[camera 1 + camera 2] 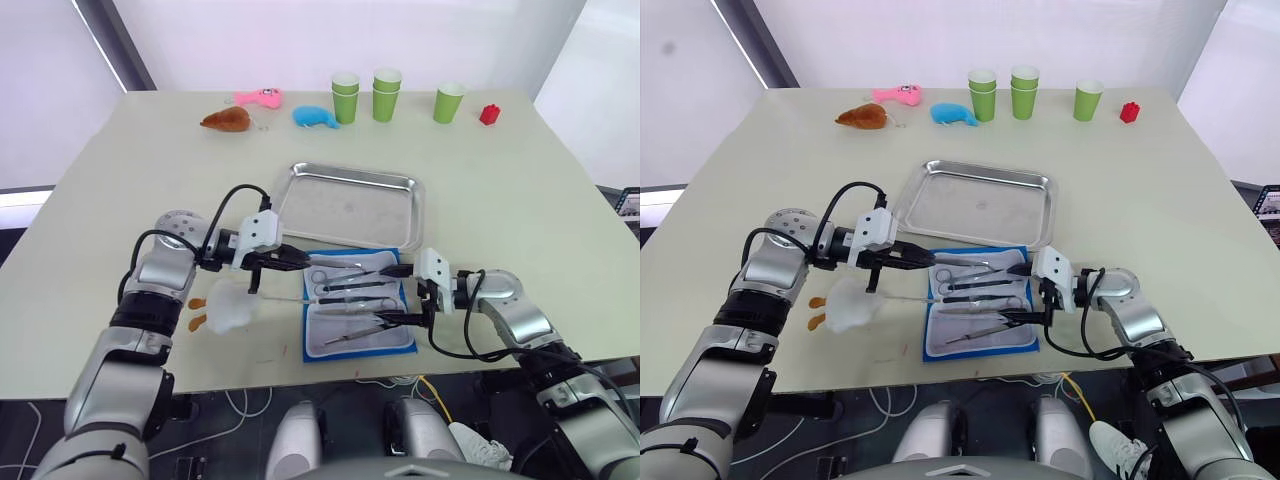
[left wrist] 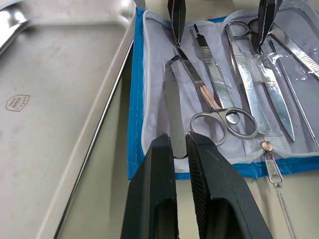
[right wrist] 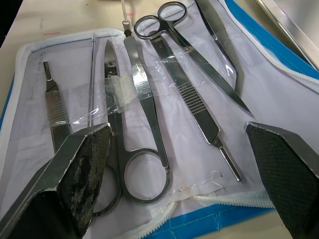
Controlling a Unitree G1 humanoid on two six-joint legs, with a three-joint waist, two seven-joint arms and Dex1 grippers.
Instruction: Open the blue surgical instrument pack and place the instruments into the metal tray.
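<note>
The blue surgical instrument pack (image 1: pixel 358 316) lies unfolded on the pale table (image 1: pixel 520 220) near its front edge, pale lining up, with its far edge touching or just short of the near rim of the metal tray (image 1: pixel 352 205), which sits at 12 o'clock from it. The instruments (image 3: pixel 149 94) are laid out in the lining: ring-handled scissors (image 2: pixel 219 107), flat forceps (image 3: pixel 192 107), a scalpel handle (image 3: pixel 54 107) and a thin probe (image 3: pixel 91 79), some under clear plastic. The left gripper (image 2: pixel 180 149) reaches in from 9 o'clock of the pack with its fingers drawn narrow, pinching the end of a flat steel forceps blade (image 2: pixel 173 117) at the pack's edge. The right gripper (image 3: pixel 179 144) comes in from 3 o'clock with its fingers spread wide over the instruments, gripping nothing. A white plush toy with orange feet (image 1: pixel 225 310) lies at 9 o'clock from the pack, beneath the left arm. Along the far edge stand green paper cups (image 1: pixel 386 95), a small red block (image 1: pixel 489 114), and brown (image 1: pixel 226 120), pink (image 1: pixel 260 97) and blue plush toys (image 1: pixel 315 117).
</note>
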